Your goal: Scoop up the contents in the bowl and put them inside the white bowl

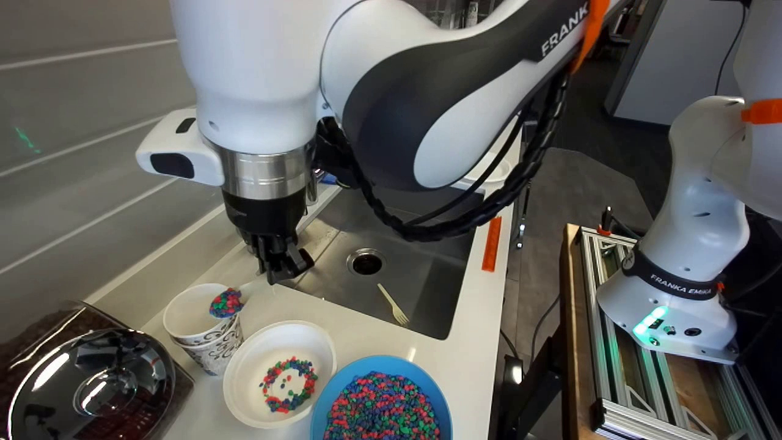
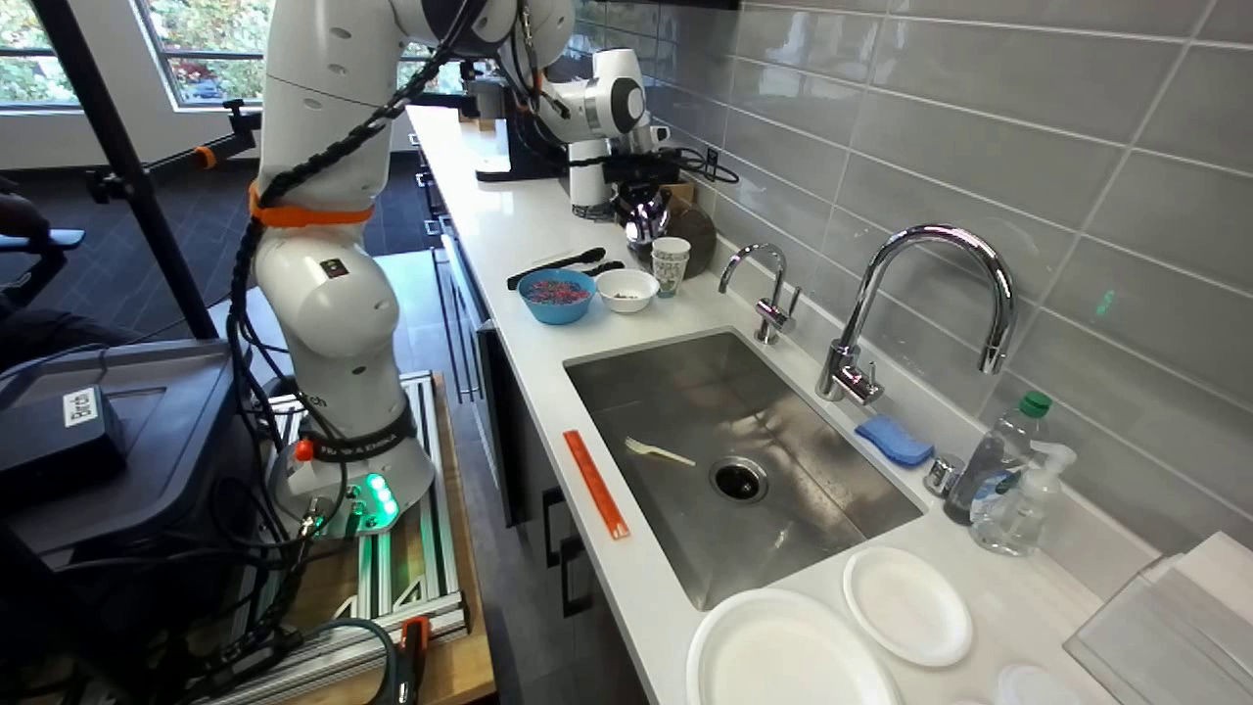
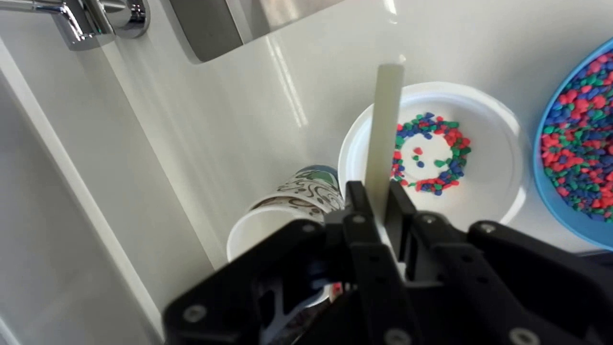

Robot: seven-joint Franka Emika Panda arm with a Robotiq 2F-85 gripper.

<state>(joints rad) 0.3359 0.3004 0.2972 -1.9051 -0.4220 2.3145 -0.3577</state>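
Note:
My gripper (image 1: 287,269) is shut on the pale flat handle of a spoon (image 3: 384,115); it also shows in the wrist view (image 3: 377,194). The spoon's head carries a small heap of coloured bits (image 1: 226,303), overlapping the cup rim in an exterior view. In the wrist view the head is mostly hidden under the gripper. The white bowl (image 3: 495,167) holds a thin ring of bits (image 3: 457,151). The blue bowl (image 1: 375,362) beside it is full of the contents (image 1: 383,408). Both bowls also show in an exterior view: blue bowl (image 2: 556,311), white bowl (image 2: 627,302).
Stacked patterned cups (image 1: 211,342) stand beside the white bowl. A shiny dark lidded pan (image 1: 98,382) lies beyond them. A sink (image 2: 685,392) holds a fork (image 2: 661,450), with an orange strip (image 2: 595,485) along its edge. Taps (image 2: 920,235) rise by the wall.

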